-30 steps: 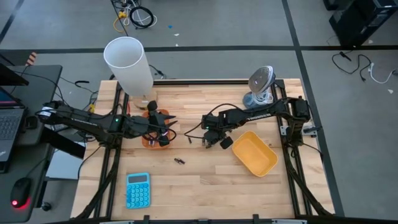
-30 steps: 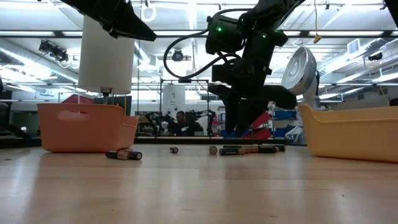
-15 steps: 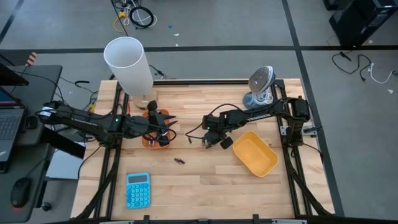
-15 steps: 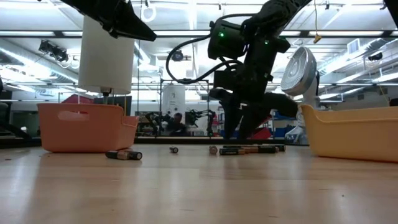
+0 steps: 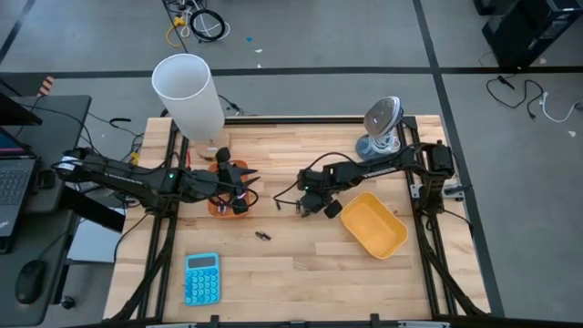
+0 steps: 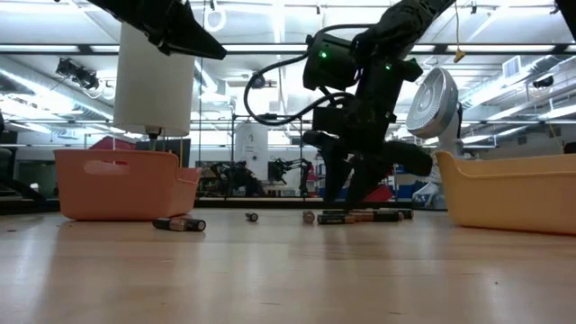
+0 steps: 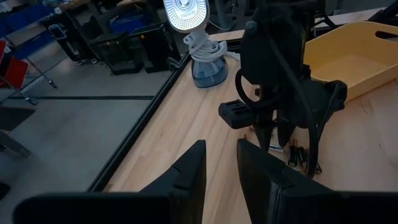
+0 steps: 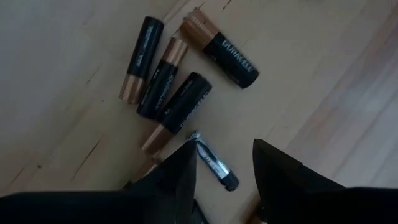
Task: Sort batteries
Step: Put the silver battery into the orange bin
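Your right gripper [image 8: 221, 165] is hovering open over batteries [image 8: 177, 106] lying on the wooden counter [image 5: 301, 264]; your left gripper [image 7: 221, 168] is waiting part-open, empty, above the orange tray [image 6: 121, 184].

Wood table [image 5: 301, 264]: batteries [image 8: 180, 99], two trays, calculator [image 5: 201, 278], fan.

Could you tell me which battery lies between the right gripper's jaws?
The thin silvery battery with the dark end, slimmer than the four copper-ended batteries beside it; the right gripper is open around it.
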You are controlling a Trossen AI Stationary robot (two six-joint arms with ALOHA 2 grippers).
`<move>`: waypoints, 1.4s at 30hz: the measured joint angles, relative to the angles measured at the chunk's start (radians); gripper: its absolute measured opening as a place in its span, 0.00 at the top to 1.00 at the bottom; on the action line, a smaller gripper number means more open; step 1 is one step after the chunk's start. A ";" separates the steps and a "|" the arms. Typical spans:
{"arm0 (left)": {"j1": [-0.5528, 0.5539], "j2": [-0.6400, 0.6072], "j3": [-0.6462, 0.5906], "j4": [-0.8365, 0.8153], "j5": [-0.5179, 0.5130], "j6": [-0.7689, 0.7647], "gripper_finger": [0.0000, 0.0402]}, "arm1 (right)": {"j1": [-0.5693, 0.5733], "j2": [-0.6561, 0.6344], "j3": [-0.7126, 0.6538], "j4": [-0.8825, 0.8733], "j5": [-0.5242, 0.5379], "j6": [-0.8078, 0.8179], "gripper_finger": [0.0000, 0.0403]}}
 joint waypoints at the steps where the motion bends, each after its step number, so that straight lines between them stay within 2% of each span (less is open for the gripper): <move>1: 0.000 0.000 0.000 0.000 0.000 0.000 0.77 | 0.000 0.000 -0.009 0.008 0.000 0.000 0.64; 13: 0.000 0.000 0.000 0.000 0.000 0.001 0.77 | -0.009 0.000 -0.041 0.096 0.003 0.000 0.66; 20: 0.000 0.000 0.000 0.000 0.000 0.002 0.77 | -0.042 0.000 -0.041 0.091 -0.056 0.029 0.75; 28: 0.000 0.000 0.000 0.000 0.000 0.001 0.77 | -0.045 0.000 -0.041 0.103 -0.063 0.028 0.83; 42: 0.000 0.000 0.000 0.002 0.001 0.000 0.77 | -0.058 0.069 -0.033 0.122 -0.059 0.080 0.76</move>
